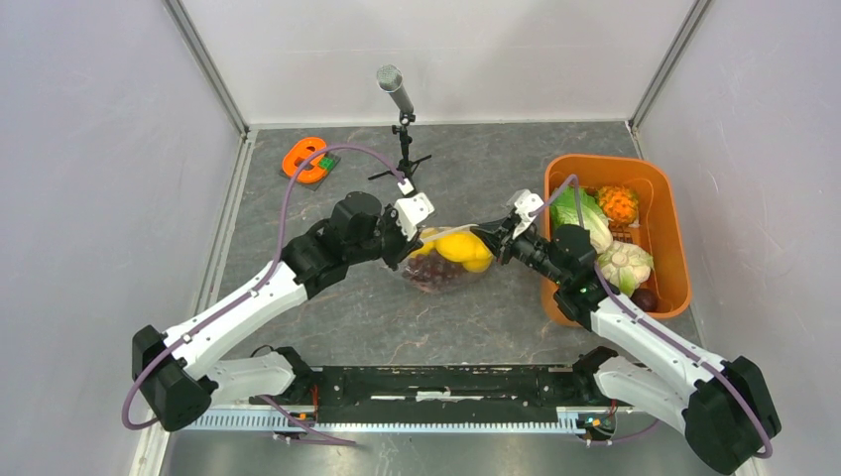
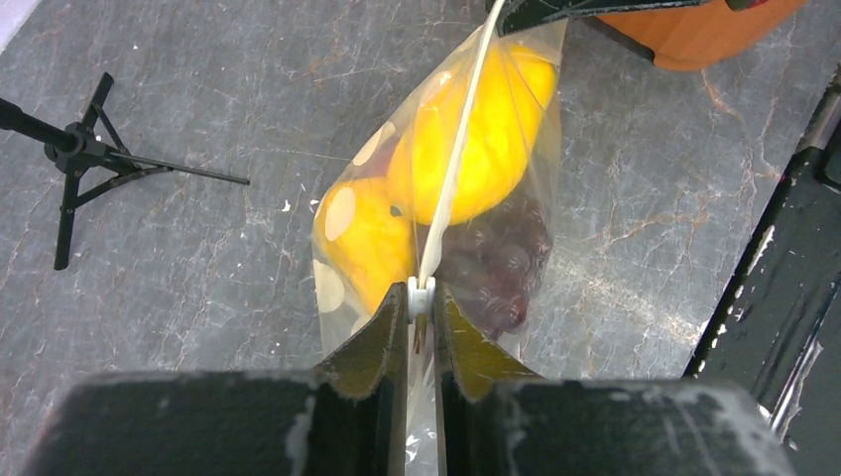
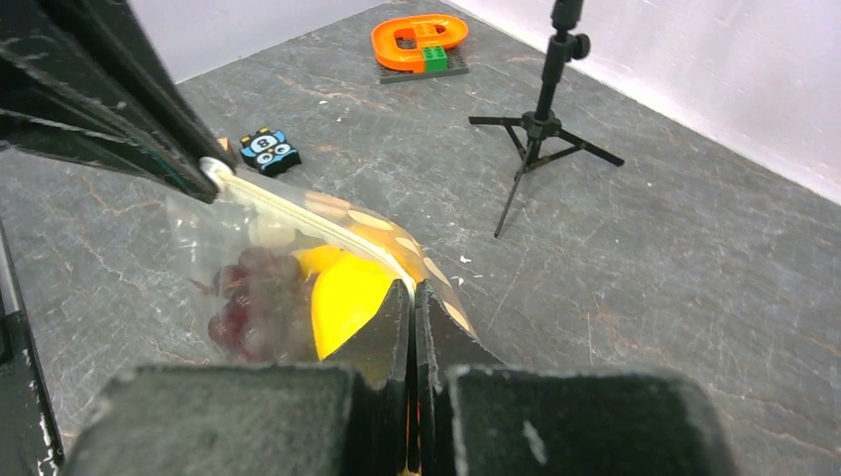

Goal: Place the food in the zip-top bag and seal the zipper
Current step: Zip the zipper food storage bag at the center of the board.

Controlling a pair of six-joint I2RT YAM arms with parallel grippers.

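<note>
While the zip-top bag hangs between the two arms at the middle of the top view, the left gripper is pinched together on the left end of the zipper, at a small white tab. From there the zipper's long axis runs rightward, straight and taut, to the right gripper, likewise clamped on the strip's far end. A sealing stroke would, I judge, travel along that line; each gripper is nearest its own end. The bag sags below the strip and holds two yellow pieces and one grape bunch. At the right, one orange tub holds at least four more pieces, among them lettuce and pineapple.
</note>
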